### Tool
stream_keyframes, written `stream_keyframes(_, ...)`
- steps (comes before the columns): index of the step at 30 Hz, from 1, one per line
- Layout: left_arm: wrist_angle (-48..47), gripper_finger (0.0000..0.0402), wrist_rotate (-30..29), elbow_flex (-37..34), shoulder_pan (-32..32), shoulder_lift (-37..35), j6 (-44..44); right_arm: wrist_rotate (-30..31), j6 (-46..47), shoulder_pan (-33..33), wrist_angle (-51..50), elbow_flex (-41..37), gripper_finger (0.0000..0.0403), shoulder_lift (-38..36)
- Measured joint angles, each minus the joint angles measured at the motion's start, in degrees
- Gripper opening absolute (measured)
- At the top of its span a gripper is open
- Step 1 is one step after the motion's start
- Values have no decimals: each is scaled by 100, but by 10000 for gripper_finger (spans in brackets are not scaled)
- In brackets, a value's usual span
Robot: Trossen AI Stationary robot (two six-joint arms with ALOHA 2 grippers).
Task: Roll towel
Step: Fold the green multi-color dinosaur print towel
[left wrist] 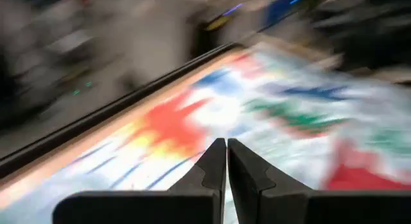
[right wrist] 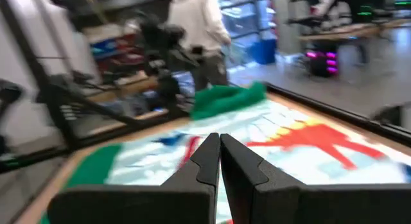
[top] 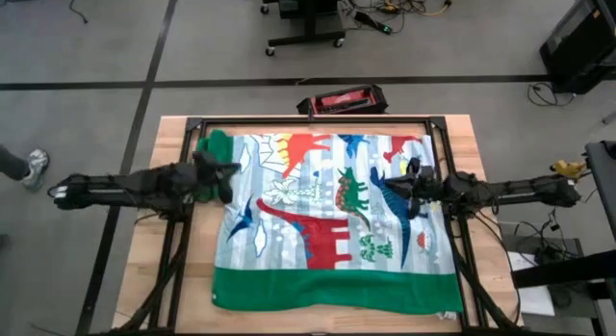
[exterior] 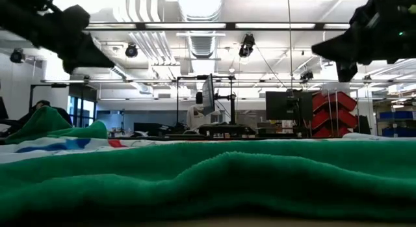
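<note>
The dinosaur towel [top: 327,216] lies spread on the table, print up, its broad green border [top: 337,286] along the near edge and a bunched green hump [top: 214,143] at the far left corner. In the low view the green border [exterior: 214,181] fills the foreground. My left gripper [top: 223,177] is shut and empty above the towel's left edge; in its wrist view [left wrist: 226,160] it hovers over the print. My right gripper [top: 412,187] is shut and empty above the towel's right part; its wrist view [right wrist: 219,153] looks across the towel toward the green hump [right wrist: 228,99].
A black frame [top: 318,122] rims the wooden table [top: 164,182]. A red and black case [top: 345,100] lies beyond the far edge. A person in a white top [right wrist: 199,31] stands in the room beyond the table. A person's shoe [top: 37,165] shows at far left.
</note>
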Motion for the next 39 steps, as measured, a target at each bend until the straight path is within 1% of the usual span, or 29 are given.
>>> stream_keyframes(3,-1047,0,-59,822,6,458,-486,328,-4,0,43,0,0,290)
stream_keyframes(6,-1886,6,-72,1420,20,901,-961,357,210,0,78,0,0,471)
stream_keyframes(10,-3224,35,-68,2206,118,1505,-1986,325,556,0,47,0,3,643)
stream_keyframes(12,-3966,56,-61,2582,165,1831,-2452,295,582,0,50,0,13,734)
stream_keyframes(15,-5064,88,52,3048,276,2313,-3067,240,580,0,33,0,41,859)
stream_keyframes(18,-5828,119,298,3319,419,2709,-3559,136,582,0,51,0,74,942)
stream_keyframes(22,-5847,148,767,3293,602,3119,-3891,-229,584,4,52,0,109,1000)
stream_keyframes(24,-5914,157,1074,3160,735,3352,-4035,-362,587,38,28,0,122,1043)
stream_keyframes(27,-6041,167,1362,2905,973,3740,-4206,-475,587,148,5,0,138,1137)
stream_keyframes(33,-5832,188,1364,2576,1436,4290,-4241,-479,608,411,-204,-4,158,1309)
stream_keyframes(39,-5085,209,1379,2340,1735,4617,-4245,-481,822,669,-215,-4,167,1543)
